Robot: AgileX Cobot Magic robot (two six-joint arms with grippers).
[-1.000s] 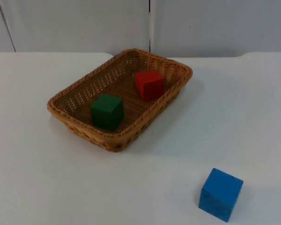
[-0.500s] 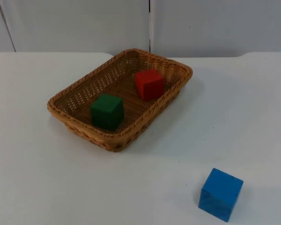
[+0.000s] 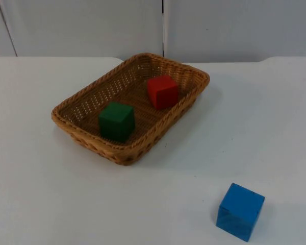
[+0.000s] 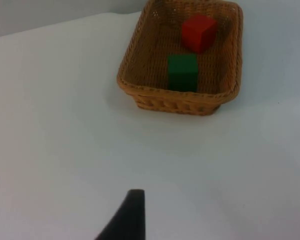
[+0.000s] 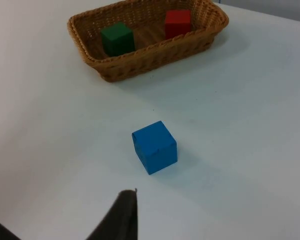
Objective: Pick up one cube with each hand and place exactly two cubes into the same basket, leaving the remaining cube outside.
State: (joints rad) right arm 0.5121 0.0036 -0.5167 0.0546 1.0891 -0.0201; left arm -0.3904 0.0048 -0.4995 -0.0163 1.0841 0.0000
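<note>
A woven wicker basket (image 3: 70, 120) stands at the table's middle. Inside it sit a green cube (image 3: 116, 121) toward the near end and a red cube (image 3: 162, 91) toward the far end, apart from each other. A blue cube (image 3: 240, 211) rests on the bare table at the front right, outside the basket. My left gripper (image 4: 132, 212) waits above bare table, well back from the basket (image 4: 140, 95), the green cube (image 4: 182, 72) and the red cube (image 4: 197, 32). My right gripper (image 5: 122, 215) waits a short way back from the blue cube (image 5: 155, 147), with the basket (image 5: 140, 62) beyond it.
The white table (image 3: 35, 194) ends at a grey partition wall (image 3: 92, 25) just behind the basket. Open table surface lies between the basket and the blue cube and to the basket's left.
</note>
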